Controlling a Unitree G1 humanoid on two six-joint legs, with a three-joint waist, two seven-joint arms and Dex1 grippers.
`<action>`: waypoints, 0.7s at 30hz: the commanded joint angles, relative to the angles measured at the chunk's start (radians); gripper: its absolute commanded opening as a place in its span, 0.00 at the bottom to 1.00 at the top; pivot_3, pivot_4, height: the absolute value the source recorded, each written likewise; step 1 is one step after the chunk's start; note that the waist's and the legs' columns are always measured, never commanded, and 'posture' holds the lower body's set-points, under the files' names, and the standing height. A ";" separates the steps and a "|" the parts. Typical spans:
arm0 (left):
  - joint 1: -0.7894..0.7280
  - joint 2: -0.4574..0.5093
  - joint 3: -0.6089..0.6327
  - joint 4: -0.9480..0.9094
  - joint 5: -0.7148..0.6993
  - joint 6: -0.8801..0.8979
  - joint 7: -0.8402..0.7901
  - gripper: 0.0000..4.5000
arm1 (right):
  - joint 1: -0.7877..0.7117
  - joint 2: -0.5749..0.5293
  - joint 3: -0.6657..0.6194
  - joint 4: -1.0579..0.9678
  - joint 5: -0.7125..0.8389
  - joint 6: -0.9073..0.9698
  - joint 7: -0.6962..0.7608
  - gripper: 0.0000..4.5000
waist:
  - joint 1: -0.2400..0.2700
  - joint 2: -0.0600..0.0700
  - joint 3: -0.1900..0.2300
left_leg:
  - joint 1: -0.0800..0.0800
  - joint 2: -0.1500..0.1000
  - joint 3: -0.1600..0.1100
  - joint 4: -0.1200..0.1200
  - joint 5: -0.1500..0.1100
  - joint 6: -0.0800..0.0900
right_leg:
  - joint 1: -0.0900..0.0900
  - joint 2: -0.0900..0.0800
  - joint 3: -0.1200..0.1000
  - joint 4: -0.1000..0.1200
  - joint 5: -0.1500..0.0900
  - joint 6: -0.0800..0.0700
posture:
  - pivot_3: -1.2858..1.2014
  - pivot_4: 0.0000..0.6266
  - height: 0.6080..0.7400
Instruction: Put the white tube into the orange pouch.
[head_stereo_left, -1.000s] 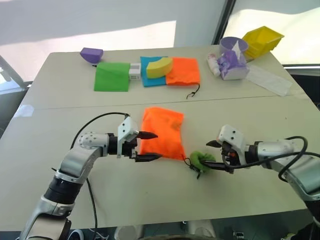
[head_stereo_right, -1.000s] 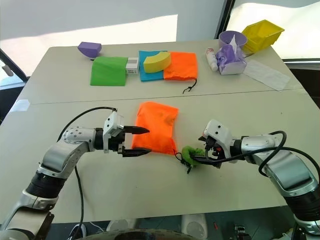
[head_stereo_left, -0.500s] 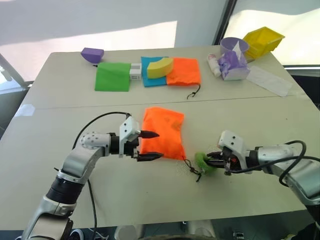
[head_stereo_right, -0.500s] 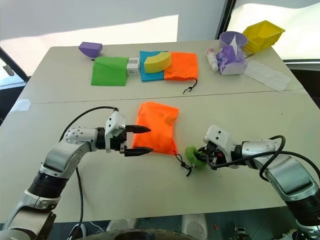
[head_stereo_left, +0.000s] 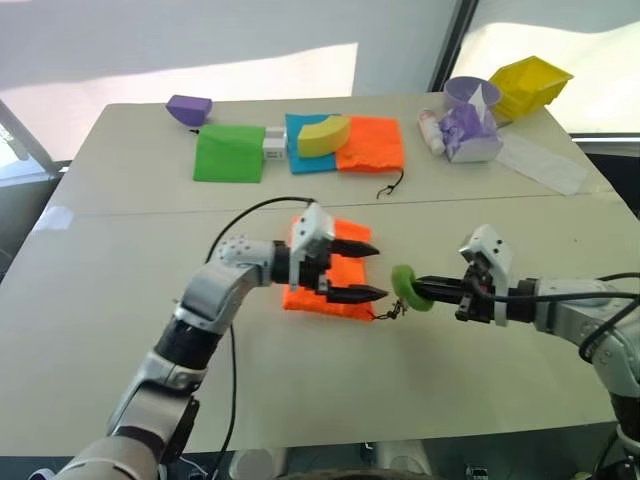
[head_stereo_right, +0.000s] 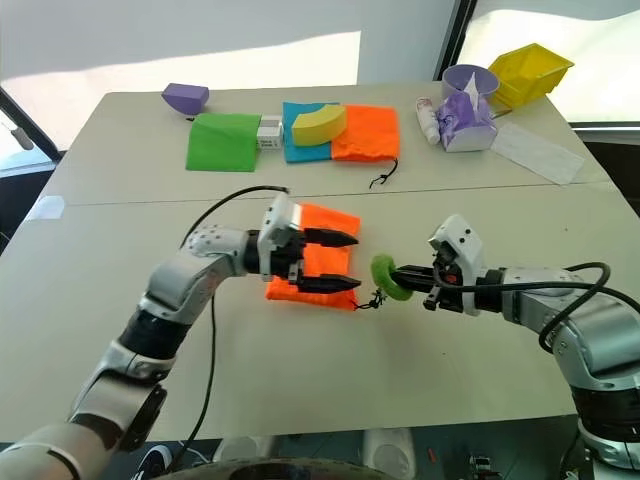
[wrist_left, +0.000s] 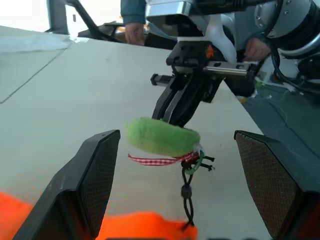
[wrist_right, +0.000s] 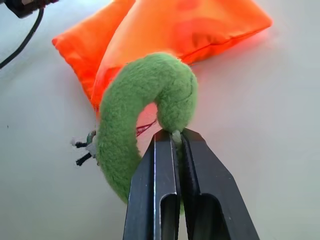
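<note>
The orange pouch (head_stereo_left: 318, 298) lies flat at the table's middle, its black cord running to the green pom-pom (head_stereo_left: 406, 287). My right gripper (head_stereo_left: 424, 286) is shut on the pom-pom and holds it just above the table, right of the pouch. My left gripper (head_stereo_left: 378, 272) hovers open over the pouch's right end, fingers pointing at the pom-pom, which hangs between them in the left wrist view (wrist_left: 160, 136). The white tube (head_stereo_left: 430, 131) lies at the back right beside a purple box, far from both grippers.
A second orange pouch (head_stereo_left: 371, 144), a blue pouch with a yellow wedge (head_stereo_left: 322, 135) on it, a green pouch (head_stereo_left: 228, 154) and a purple bowl (head_stereo_left: 187, 108) line the back. A purple cup (head_stereo_left: 470, 92), yellow bin (head_stereo_left: 531, 82) and clear plastic bag (head_stereo_left: 540, 161) stand back right.
My right gripper closed on the pom-pom and raised it off the table. My left gripper moved right across the pouch toward the pom-pom, staying open.
</note>
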 joint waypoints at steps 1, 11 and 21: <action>-0.046 -0.045 -0.071 0.107 0.075 -0.112 -0.043 0.88 | 0.001 -0.008 -0.048 -0.042 0.031 0.014 -0.023 0.01 | -0.004 0.000 0.000 | 0.000 0.000 0.001 0.000 0.000 0.001 | -0.001 0.000 0.001 0.000 0.000 0.000 | 0.52 0.24 1.00; -0.071 -0.075 -0.125 0.224 0.172 -0.275 -0.116 1.00 | 0.021 0.021 -0.085 -0.089 0.075 0.042 -0.098 0.00 | 0.000 0.000 0.000 | 0.000 0.001 0.001 0.001 0.000 0.000 | -0.001 0.000 0.000 0.001 0.000 0.000 | 0.52 0.24 1.00; -0.051 -0.134 -0.150 0.195 0.204 -0.094 -0.039 1.00 | -0.003 0.010 -0.069 -0.066 0.073 0.028 -0.108 0.00 | 0.000 0.000 0.000 | 0.000 0.001 -0.001 0.002 0.000 0.001 | 0.001 0.000 0.000 0.001 0.000 0.000 | 0.52 0.24 1.00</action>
